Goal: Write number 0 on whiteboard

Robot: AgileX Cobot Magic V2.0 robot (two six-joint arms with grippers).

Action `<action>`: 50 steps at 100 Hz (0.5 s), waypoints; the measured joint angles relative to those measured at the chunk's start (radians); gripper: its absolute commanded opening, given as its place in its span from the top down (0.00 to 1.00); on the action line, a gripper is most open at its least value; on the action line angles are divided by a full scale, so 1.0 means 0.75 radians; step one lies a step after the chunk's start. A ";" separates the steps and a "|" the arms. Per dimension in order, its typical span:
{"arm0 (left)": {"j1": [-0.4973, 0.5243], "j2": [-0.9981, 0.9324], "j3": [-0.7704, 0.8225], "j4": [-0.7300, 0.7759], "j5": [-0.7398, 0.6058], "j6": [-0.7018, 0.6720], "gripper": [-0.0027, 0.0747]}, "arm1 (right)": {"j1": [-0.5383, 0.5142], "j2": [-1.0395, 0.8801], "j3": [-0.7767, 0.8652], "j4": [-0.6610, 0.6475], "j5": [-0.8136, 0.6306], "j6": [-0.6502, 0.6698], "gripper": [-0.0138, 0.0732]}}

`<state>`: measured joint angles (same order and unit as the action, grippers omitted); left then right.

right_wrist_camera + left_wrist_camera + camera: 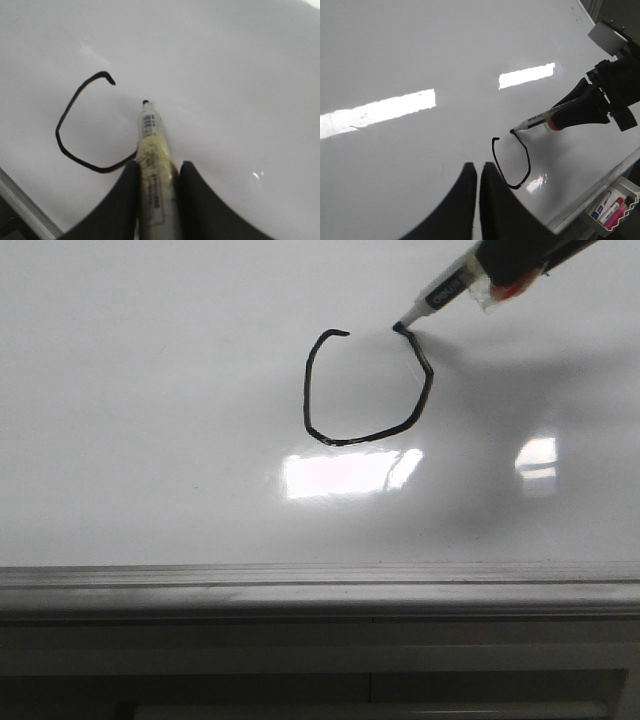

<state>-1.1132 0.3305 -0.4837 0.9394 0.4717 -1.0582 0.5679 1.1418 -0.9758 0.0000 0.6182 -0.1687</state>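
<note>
Glossy white whiteboard (pixel 150 440), grey ledge (pixel 320 585)

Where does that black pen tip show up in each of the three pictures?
Front view: marker tip upper right, at the ring's open end.
Left wrist view: tip right of centre, on the number 0.
Right wrist view: tip at centre, held by the right gripper.
Shared landmark: the gap in the unfinished ring.
</note>
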 measured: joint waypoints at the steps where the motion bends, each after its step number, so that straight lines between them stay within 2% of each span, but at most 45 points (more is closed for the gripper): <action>1: 0.000 0.000 0.000 0.000 0.000 0.000 0.99 | 0.004 0.002 0.000 0.000 -0.003 0.000 0.90; 50: 0.000 0.000 0.000 -0.006 -0.033 0.000 0.99 | 0.073 0.065 -0.048 -0.031 -0.022 0.003 0.90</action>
<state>-1.1132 0.3305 -0.4837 0.9349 0.4465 -1.0582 0.6230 1.1903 -1.0120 -0.0229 0.6014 -0.1665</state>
